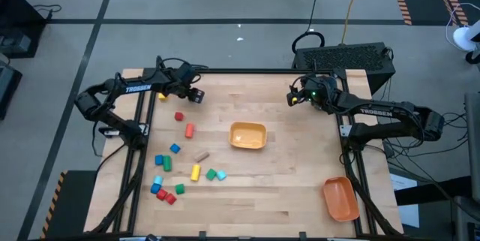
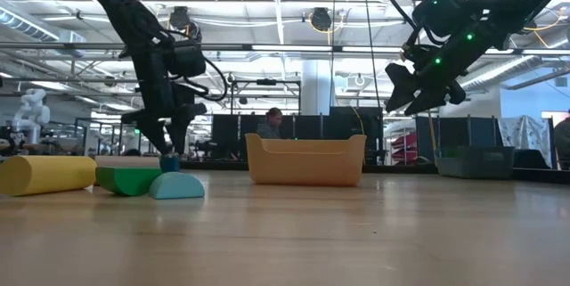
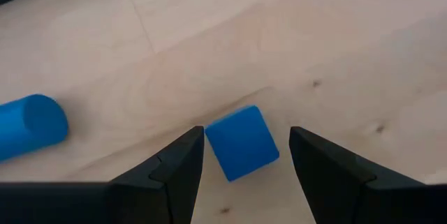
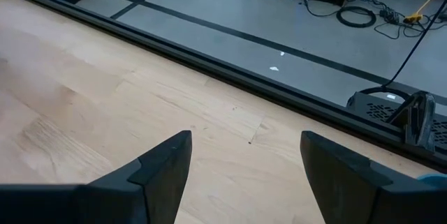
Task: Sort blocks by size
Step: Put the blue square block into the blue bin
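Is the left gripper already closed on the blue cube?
No: in the left wrist view the blue cube lies on the table between the left gripper's open fingers, with gaps on both sides.

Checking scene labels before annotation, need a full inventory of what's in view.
Small wooden blocks: about fifteen; red, blue, green, yellow, cyan, tan; scattered over the table's left half.
Blue wooden cube: one, blue, on the table between the left claw's fingers, untouched.
Blue wooden cylinder: one, blue, lying near that cube.
Yellow-orange plastic bin: one, table centre.
Orange plastic bin: one, table's near right corner.
Light wooden table: one.
Person: one, in the room beyond the table.
Left claw: open, low over the blue cube.
Right claw: open, raised over the far right edge.
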`<act>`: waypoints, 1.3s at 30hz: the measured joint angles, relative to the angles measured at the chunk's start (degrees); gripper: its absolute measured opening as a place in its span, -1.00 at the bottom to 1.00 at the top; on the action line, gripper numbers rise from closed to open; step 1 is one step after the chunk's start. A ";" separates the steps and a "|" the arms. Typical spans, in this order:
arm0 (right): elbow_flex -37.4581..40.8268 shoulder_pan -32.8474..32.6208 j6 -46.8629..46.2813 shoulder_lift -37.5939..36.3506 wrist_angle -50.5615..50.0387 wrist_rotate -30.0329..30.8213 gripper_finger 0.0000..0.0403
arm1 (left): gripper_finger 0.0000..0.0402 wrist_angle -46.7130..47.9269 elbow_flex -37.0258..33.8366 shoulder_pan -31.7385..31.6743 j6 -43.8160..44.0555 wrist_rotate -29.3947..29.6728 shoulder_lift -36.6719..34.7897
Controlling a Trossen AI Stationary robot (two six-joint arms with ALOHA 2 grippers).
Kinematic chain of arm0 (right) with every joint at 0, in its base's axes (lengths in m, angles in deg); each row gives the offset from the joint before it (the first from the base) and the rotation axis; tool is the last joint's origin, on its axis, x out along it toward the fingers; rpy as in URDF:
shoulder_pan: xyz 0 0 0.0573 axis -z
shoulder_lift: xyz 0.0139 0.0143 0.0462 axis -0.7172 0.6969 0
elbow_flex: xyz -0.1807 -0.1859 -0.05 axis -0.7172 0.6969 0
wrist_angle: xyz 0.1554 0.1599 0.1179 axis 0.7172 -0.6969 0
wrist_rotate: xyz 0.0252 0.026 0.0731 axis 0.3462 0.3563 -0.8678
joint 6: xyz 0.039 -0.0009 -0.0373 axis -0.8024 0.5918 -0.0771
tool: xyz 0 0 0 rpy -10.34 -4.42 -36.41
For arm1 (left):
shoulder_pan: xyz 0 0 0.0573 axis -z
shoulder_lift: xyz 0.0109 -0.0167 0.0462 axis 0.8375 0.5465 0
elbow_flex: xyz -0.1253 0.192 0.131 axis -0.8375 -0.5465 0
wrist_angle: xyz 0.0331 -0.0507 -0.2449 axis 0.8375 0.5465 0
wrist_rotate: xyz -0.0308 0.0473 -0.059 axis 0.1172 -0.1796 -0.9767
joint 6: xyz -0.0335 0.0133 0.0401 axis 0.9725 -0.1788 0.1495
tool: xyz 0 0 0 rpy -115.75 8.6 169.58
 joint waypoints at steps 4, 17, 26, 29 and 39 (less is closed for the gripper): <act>0.00 0.00 0.00 0.00 0.00 -0.20 0.26 | 0.07 -0.01 -0.04 0.07 1.42 1.61 1.30; 0.00 -0.22 0.00 0.00 -0.09 -1.69 0.26 | -0.03 -3.42 -0.09 1.18 0.11 1.80 7.36; 0.00 -1.07 0.07 0.01 0.86 -10.54 0.26 | -0.33 -6.52 -0.07 2.26 -2.18 -0.54 7.45; 0.00 -3.74 2.69 0.02 2.29 -10.53 0.26 | -0.33 -9.14 0.07 3.50 -3.01 -5.04 7.12; 0.00 -17.14 16.65 0.05 10.84 -10.54 0.26 | -0.33 -28.91 0.59 10.07 0.15 -17.90 2.22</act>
